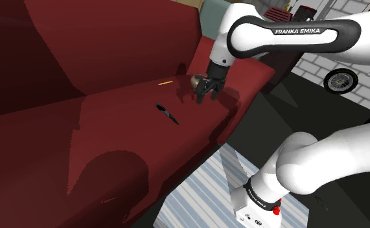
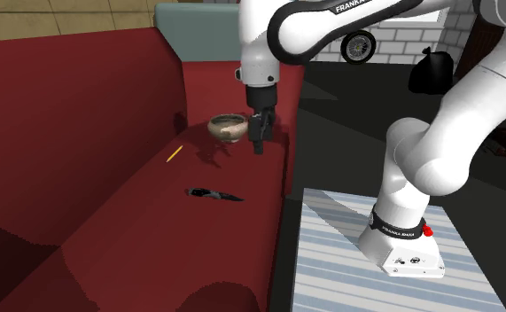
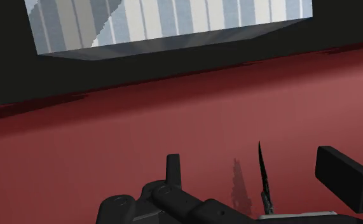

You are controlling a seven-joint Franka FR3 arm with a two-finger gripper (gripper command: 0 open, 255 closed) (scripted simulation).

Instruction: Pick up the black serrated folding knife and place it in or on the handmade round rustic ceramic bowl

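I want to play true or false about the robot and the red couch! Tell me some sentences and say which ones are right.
1. The black folding knife lies on the red sofa. True.
2. The gripper is holding the knife. False: its fingers stand open and empty, and the knife lies on the seat apart from it.
3. The brownish bowl sits on the sofa close to the gripper. True.
4. The knife is already in the bowl. False: it lies on the seat, away from the bowl.
5. A thin yellow stick lies on the sofa. True.
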